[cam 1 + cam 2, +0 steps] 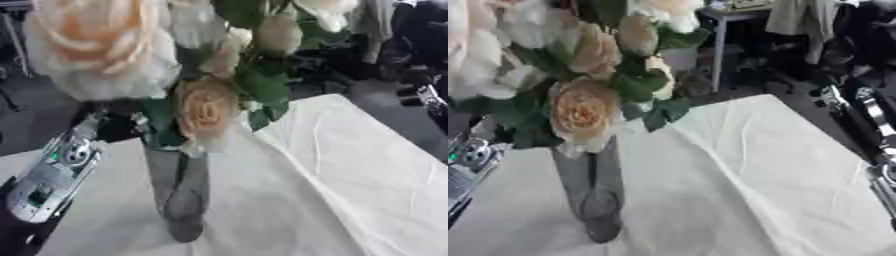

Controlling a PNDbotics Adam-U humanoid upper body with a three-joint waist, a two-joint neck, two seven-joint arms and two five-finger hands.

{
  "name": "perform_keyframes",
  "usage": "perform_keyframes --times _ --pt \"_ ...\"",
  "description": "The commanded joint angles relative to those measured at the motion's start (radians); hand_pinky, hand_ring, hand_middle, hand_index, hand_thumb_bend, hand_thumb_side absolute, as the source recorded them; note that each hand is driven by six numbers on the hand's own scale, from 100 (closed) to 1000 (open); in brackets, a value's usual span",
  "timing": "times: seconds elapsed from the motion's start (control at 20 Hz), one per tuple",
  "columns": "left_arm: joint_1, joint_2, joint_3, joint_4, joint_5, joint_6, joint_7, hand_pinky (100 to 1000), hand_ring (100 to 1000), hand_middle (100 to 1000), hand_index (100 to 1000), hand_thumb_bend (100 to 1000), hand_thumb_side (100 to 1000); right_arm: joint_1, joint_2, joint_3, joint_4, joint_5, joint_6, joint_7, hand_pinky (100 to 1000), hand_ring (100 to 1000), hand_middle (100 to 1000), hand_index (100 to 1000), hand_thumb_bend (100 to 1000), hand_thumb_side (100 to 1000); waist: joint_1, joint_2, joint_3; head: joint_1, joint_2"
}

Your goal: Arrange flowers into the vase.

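Observation:
A tall grey glass vase (180,190) stands on the white-clothed table (350,175). A bunch of cream and peach roses (203,111) with green leaves (262,87) fills its mouth, and one large pale bloom (105,45) is close to the camera. My left arm (48,182) comes in from the lower left. My left hand (115,129) is a dark shape beside the vase's neck, mostly hidden under the blooms. Parts of my right arm (875,117) show along the right edge, beyond the table's side; my right hand cannot be made out clearly.
The table's right edge (833,130) runs diagonally, with dark floor beyond it. A light table leg (719,50) and dark clutter (385,55) stand in the background past the far edge.

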Motion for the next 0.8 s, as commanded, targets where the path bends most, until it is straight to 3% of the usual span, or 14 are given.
perform_keyframes --times 0.05,0.45,0.8 --pt "-0.013 0.011 0.02 -0.013 0.006 0.005 0.013 698 592 665 742 1000 931 -0.011 -0.022 -0.016 -0.006 -0.007 -0.001 -0.004 712 741 754 847 100 804 -0.01 -0.011 0.002 -0.003 -0.012" --pt "0.026 0.053 0.05 -0.079 0.047 0.02 0.006 685 604 693 769 1000 892 0.0 -0.023 -0.021 -0.004 -0.007 -0.001 -0.008 712 741 753 847 100 804 -0.02 -0.017 0.016 -0.004 -0.006" --pt "0.11 0.118 0.095 -0.191 0.163 0.029 -0.041 687 613 715 802 1000 856 0.011 -0.022 -0.026 -0.001 -0.008 -0.001 -0.012 712 740 752 847 100 804 -0.031 -0.022 0.042 -0.01 0.002"
